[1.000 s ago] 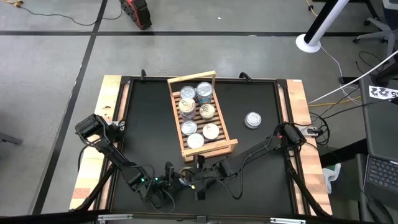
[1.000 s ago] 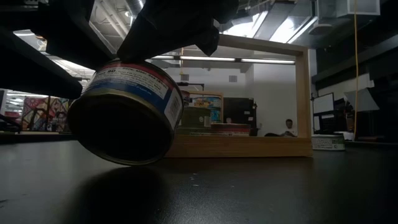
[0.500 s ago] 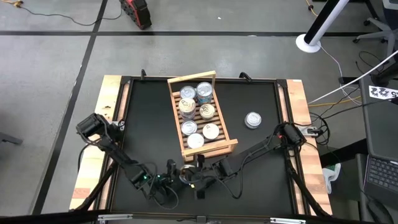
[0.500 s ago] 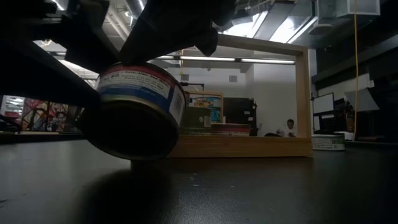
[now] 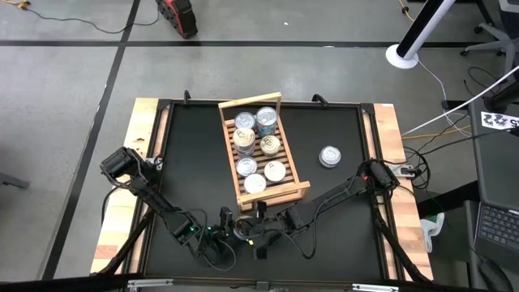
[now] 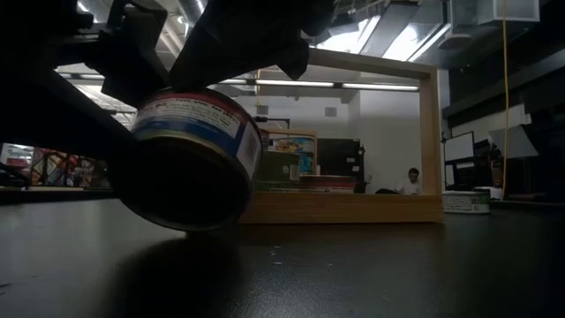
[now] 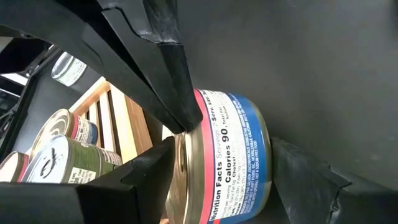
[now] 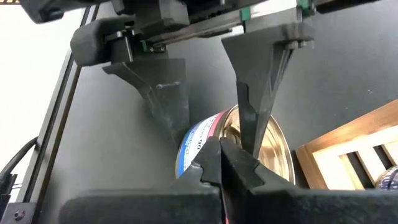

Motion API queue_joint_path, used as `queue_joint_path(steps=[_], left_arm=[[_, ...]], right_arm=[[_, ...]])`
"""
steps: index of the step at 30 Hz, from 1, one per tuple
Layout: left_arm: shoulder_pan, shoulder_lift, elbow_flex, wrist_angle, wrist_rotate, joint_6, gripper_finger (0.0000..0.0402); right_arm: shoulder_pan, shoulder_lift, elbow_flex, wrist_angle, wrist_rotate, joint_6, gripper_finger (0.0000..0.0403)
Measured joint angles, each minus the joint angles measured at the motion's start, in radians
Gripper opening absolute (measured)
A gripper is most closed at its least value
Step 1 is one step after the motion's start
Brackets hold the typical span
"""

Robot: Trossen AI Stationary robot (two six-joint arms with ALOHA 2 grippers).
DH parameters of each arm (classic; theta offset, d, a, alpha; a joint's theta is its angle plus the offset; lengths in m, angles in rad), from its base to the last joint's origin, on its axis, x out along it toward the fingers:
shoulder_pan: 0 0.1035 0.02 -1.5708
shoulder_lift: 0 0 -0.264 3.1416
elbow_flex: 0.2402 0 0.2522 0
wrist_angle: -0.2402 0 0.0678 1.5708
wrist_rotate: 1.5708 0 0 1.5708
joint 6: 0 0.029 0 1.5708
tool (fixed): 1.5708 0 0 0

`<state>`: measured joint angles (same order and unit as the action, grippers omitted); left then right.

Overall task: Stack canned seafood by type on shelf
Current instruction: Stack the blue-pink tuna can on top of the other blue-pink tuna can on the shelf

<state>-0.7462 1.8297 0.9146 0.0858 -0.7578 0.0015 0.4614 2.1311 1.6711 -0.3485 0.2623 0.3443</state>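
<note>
matt black tabletop (image 5: 195, 154) with pale bare-wood edge planks (image 5: 139, 154), light unfinished slatted wood shelf (image 5: 285, 166), shiny metal can (image 7: 224, 158) with a glossy printed paper label, gold-toned polished lid, matt dark plastic left end effector (image 8: 205, 99), silver tin (image 5: 329, 156) lid kinda reflective

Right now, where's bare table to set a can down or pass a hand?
Free: the black table left of the shelf, and the strip right of it around the lone can. Crowded: front edge below the shelf, where left gripper and right gripper meet on the blue-labelled can.
</note>
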Motion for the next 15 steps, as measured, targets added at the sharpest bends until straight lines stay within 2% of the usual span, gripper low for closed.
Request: queue_joint_path(steps=[15], left_arm=[[-0.001, 0.000, 0.000, 0.001, -0.004, 0.000, 0.0251]], right_arm=[[0.000, 0.000, 0.000, 0.004, -0.001, 0.004, 0.0000]])
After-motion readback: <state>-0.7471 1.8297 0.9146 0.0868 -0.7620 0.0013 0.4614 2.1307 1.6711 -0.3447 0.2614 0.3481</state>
